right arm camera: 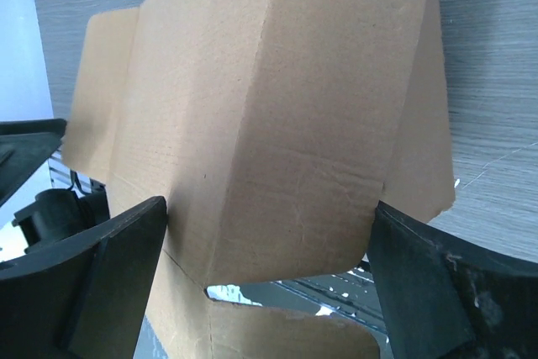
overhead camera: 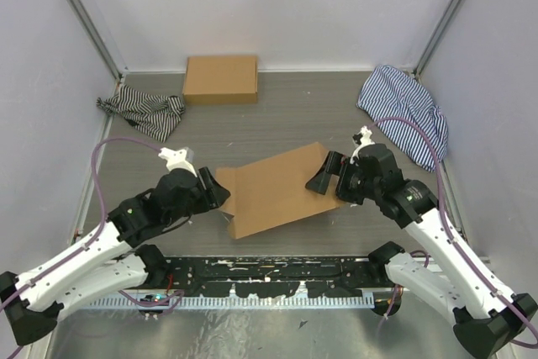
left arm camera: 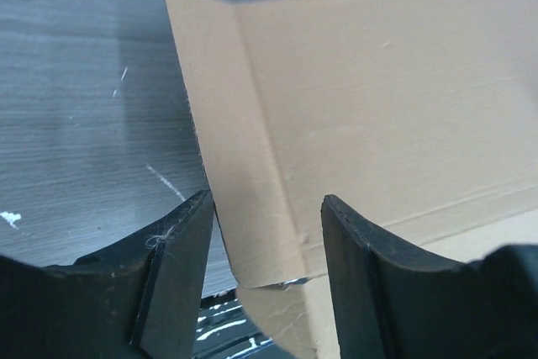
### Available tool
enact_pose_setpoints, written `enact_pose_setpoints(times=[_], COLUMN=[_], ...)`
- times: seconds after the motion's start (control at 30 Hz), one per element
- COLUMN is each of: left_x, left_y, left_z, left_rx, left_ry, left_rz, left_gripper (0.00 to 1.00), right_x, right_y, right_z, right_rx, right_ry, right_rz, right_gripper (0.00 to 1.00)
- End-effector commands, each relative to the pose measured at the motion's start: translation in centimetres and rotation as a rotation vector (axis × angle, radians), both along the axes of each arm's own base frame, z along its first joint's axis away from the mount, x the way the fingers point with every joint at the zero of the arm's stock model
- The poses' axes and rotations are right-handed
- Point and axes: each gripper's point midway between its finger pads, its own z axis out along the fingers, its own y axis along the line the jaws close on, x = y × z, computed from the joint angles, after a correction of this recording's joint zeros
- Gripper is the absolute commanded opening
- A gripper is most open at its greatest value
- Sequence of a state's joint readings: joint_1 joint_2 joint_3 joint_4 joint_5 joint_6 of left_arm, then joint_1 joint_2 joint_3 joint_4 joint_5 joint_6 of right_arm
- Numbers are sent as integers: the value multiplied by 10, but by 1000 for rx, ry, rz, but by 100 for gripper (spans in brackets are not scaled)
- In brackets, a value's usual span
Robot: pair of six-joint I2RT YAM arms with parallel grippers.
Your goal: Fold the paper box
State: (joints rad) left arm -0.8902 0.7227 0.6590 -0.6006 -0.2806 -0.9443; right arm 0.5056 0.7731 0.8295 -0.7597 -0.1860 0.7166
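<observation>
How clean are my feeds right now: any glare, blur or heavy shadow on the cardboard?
Top external: even, soft light, paper box sharp, no glare. Left wrist: cardboard crisp, a soft shadow on the table beside it, jaws underexposed. Right wrist: box fills the frame at close range, creases readable, jaws nearly black.

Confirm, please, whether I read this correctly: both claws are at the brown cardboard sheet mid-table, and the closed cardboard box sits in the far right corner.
Not quite: the top view shows the closed cardboard box at the far edge, left of centre, near the black-and-white striped cloth. The left claw and right claw are at the cardboard sheet.
</observation>
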Motion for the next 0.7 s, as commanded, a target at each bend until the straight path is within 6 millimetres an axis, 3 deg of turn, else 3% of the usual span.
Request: enact_pose_setpoints(times=[0.0,0.17,0.33,0.47,0.67], left_x=[12,22,32,42,59], left_y=[2,-2,-6,0,17], left_z=[37,60,62,68,80], left_rx=[-48,-79,-31,-19,-23], left_ry=[-101,-156,-151,-162,-187], left_rz=[36,51,45,75,128], left_gripper=[60,60,61,60,61], right_x=[7,11,14,17,32], right_y=[14,27,36,42,36], right_z=[15,32,40,55,84], right_rx=[82,187,294,402,425], right_ry=[-19,-26,19,12,-70], right_rz=[7,-7,-56,-87,-154], right_gripper=[100,100,100,100,100])
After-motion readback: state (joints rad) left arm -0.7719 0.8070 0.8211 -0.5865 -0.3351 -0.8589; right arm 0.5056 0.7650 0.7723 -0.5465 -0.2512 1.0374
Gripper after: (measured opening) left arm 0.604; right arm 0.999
